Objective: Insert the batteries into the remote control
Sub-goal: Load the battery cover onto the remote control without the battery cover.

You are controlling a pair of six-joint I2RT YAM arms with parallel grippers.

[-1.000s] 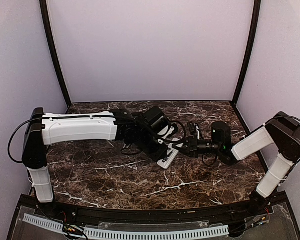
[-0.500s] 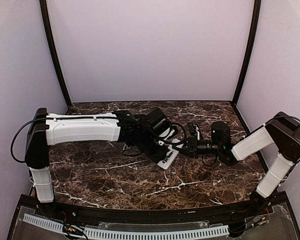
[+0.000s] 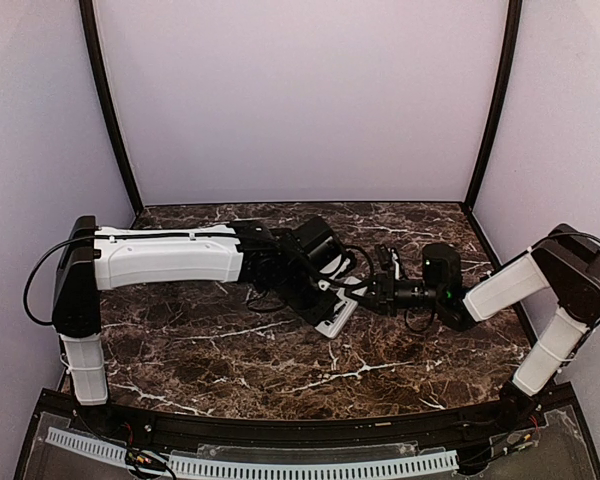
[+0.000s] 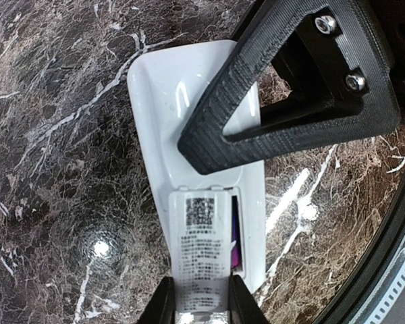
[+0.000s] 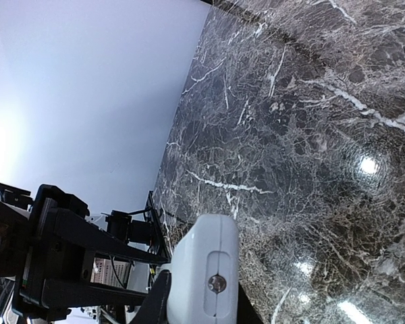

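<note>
You find the remote control [image 4: 158, 108] held back-up above the table [image 4: 54, 169]. The left claw [image 4: 201, 307] pinches its battery cover [image 4: 201, 263], whose label [image 4: 201, 236] shows a QR code and unreadable print. The right claw [image 5: 199, 297] clamps the remote's end. A battery [image 4: 235, 239] shows in the bay.

From above the light is soft and even; shadows hardly show on the dark marble table [image 3: 200, 345]. My left wrist view has two round bright reflections and a streak on the stone, and the white remote control [image 4: 162, 101] looks glossy but sharp. My right wrist view has several glare spots, and the wall [image 5: 67, 88] is washed out at the left.
</note>
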